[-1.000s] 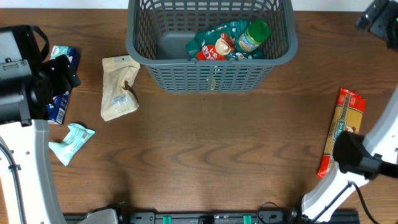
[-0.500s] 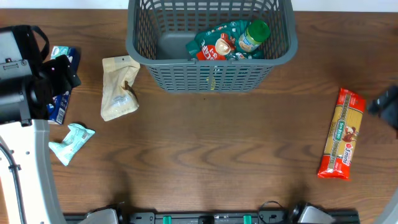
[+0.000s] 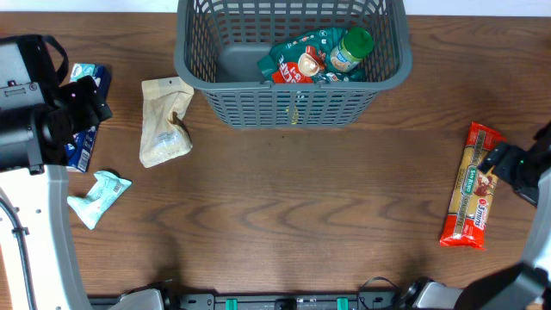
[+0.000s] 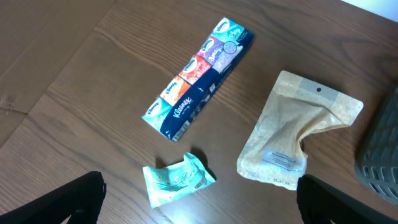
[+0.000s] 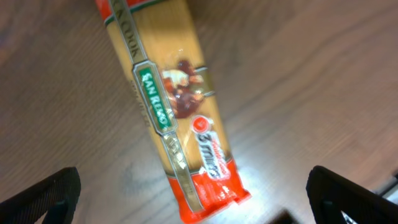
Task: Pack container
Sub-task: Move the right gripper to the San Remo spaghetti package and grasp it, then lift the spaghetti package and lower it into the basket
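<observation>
The dark grey lattice container [image 3: 293, 103] stands at the back centre and holds a green packet [image 3: 297, 53], a red item and a green-lidded jar [image 3: 349, 49]. A red and yellow pasta pack [image 3: 473, 185] lies flat at the right; it also shows in the right wrist view [image 5: 171, 106]. My right gripper [image 3: 510, 164] hovers over it, open and empty [image 5: 199, 208]. My left gripper [image 3: 86, 102] is open and empty [image 4: 199, 211], above a tissue pack [image 4: 199, 78], a beige pouch [image 4: 298, 134] and a teal packet [image 4: 178, 178].
The tissue pack [image 3: 84, 129], beige pouch [image 3: 166, 120] and teal packet [image 3: 97, 196] lie on the wooden table left of the container. A corner of the container [image 4: 380, 155] shows at the right edge of the left wrist view.
My right arm has swung across the right side of the table, and its gripper now sits by the upper right of the pasta pack. The left arm and all objects have not moved.
</observation>
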